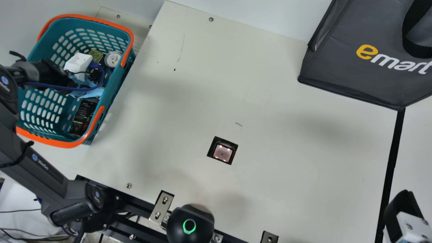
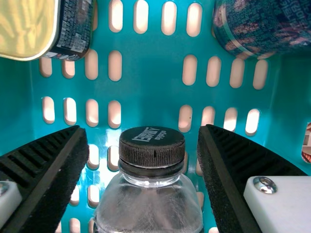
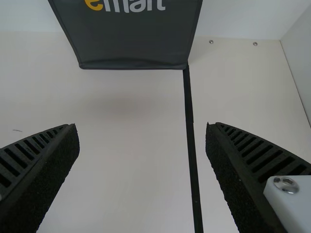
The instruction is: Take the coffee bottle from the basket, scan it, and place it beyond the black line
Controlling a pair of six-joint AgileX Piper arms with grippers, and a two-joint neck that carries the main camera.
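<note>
Occupying the teal basket (image 1: 118, 84) with orange handles, at the main view's upper left: one coffee bottle (image 2: 150, 204), clear, with a ribbed black cap (image 2: 152, 148), inside the basket and between the fingers of the left gripper.

Left gripper (image 1: 79, 63): lowered into the basket; fingers wide apart, one on either side of the bottle, a gap showing between each finger and the cap. Nothing gripped.

Right gripper (image 1: 402, 206): at the main view's lower right corner, beside the black line (image 1: 391, 162); fingers spread wide, nothing between their tips. In the right wrist view the line runs across the tabletop, seen through the opening.

Also in the basket: one tin with a gold lid (image 2: 24, 24) and dark label; one can with a dark blue patterned side (image 2: 267, 24); one dark pack (image 1: 82, 116), near the basket's wall.

Cream table (image 1: 287, 152): one square scanner window (image 1: 222, 153), dark-framed and lit, set in the top between basket and line. One dark grey bag (image 1: 347, 67), its lower corner at the far end of the line. One rounded black device (image 1: 179, 226), green ring glowing, at the near edge.
</note>
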